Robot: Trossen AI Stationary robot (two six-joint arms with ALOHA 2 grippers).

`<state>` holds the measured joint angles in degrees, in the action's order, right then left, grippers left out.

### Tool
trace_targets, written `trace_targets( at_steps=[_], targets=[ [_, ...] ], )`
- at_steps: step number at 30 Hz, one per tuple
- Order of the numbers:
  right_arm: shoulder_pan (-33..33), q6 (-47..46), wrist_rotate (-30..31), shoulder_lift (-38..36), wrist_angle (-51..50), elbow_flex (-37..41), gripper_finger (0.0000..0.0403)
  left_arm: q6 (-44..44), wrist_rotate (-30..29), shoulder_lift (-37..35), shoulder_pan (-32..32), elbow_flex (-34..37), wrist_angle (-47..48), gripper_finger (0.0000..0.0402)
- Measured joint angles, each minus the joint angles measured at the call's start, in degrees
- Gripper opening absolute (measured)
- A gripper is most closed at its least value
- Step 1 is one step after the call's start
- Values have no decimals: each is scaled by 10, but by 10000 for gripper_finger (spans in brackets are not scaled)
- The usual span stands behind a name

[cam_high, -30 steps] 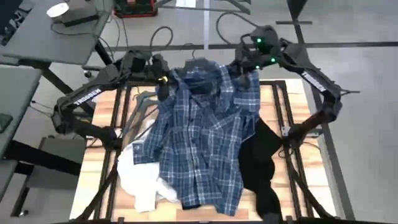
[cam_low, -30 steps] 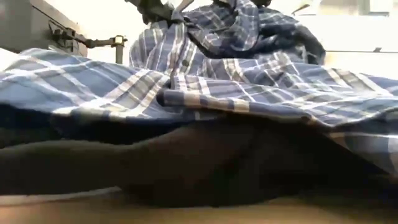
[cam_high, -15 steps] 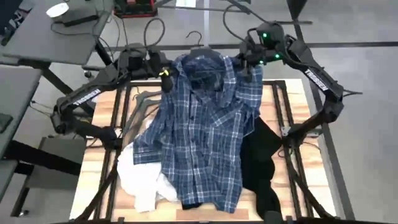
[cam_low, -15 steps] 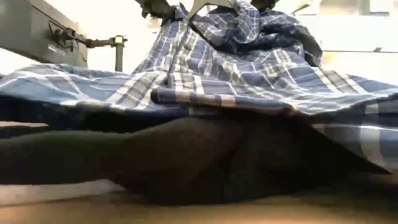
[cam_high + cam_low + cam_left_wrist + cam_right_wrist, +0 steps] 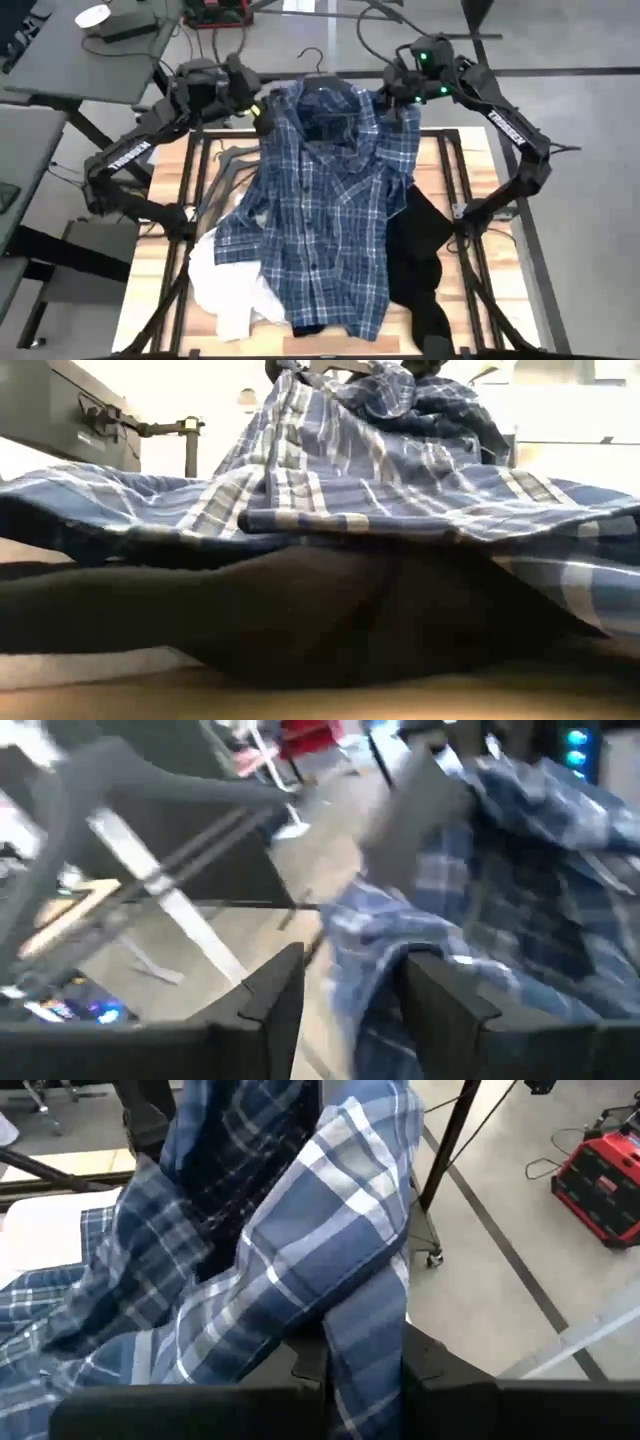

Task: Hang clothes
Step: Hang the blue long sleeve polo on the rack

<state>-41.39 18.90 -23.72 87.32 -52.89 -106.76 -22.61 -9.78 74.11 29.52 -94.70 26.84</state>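
**Plaid shirt lifted at the collar, hanger inside it**

The right gripper (image 5: 398, 103) is at the far side of the table, right of the middle. Its fingers are together on the right shoulder of the shirt (image 5: 325, 215); in the right wrist view a fold of plaid cloth (image 5: 300, 1270) passes between them and is pinched there.

The left gripper (image 5: 256, 112) is at the far left of the shirt, next to its left shoulder. In the left wrist view its two fingers (image 5: 275, 990) stand apart, and the edge of the shirt lies in the gap between them. I cannot tell if they press the cloth or only stand around it.

The collar end of the shirt is raised at the far edge, and the rest of it hangs down and spreads over the middle of the table toward the near side. A hanger hook (image 5: 314, 57) sticks out beyond the collar, so the hanger seems to be inside the shirt already. The black top (image 5: 420, 250) lies partly under the shirt on the right, and the white top (image 5: 230, 285) lies partly under it at the near left. More hangers (image 5: 228, 165) lie on the table at the far left.

I judge that the step in hand is to settle the shirt on its hanger. The next move probably asks the left gripper to take a sure hold, on the shoulder or on the hook, so that the shirt can be carried away without slipping off. The two other tops are not hung yet.
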Motion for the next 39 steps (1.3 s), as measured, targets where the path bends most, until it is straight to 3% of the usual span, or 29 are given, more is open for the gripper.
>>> trace_targets(
  at_steps=[8, 14, 18, 24, 33, 39],
  targets=[
    [0, 0, 0, 1, 2, 0, 28, 67, 33, 0, 1, -23, 173, 141],
    [0, 4, 0, 1, 18, 0, 28, 67, 32, 7, 4, -17, 262, 166],
    [-2, 5, 0, 1, 17, 0, 28, 55, 7, 4, 5, -17, 271, 175],
    [-15, 4, 0, 1, 21, 0, 28, 9, -91, 1, 7, -22, 249, 172],
    [-66, -4, 8, 3, 65, -10, 28, -4, -84, 1, 23, -23, 181, 171],
    [-107, -20, 16, 54, 91, -116, 28, 20, -55, 5, 48, -23, 192, 171]
  ],
)
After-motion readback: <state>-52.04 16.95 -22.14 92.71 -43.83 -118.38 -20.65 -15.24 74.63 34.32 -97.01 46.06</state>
